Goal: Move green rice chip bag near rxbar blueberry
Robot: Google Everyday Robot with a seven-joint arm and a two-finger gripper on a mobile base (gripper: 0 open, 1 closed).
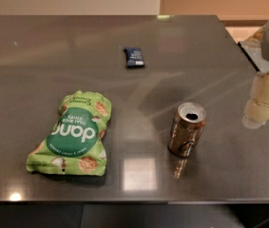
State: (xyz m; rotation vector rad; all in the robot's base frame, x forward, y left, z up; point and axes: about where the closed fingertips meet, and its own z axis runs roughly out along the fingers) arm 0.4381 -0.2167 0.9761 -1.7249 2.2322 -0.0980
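Looking at a dark glossy surface (39, 46) here, with an opened brownish can (187, 128) standing upright, handy as the landmark. Got the green rice chip bag (72, 134) lying flat, label up, well off to the left of the can and roughly level with it. Spotted the rxbar blueberry (134, 57) lying flat too, farther back than the can and a bit to its left, well apart from the bag. Found the gripper (260, 106) hanging in the air off to the right of the can, touching nothing. Can't tell whether spread or pressed together from this angle. Guessing parked out there to keep the approach clear, so no grab started yet. Probably means reaching across past the can without clipping it, since upright and open = easy to tip. Expect the crinkly pouch to squash a bit when pinched.
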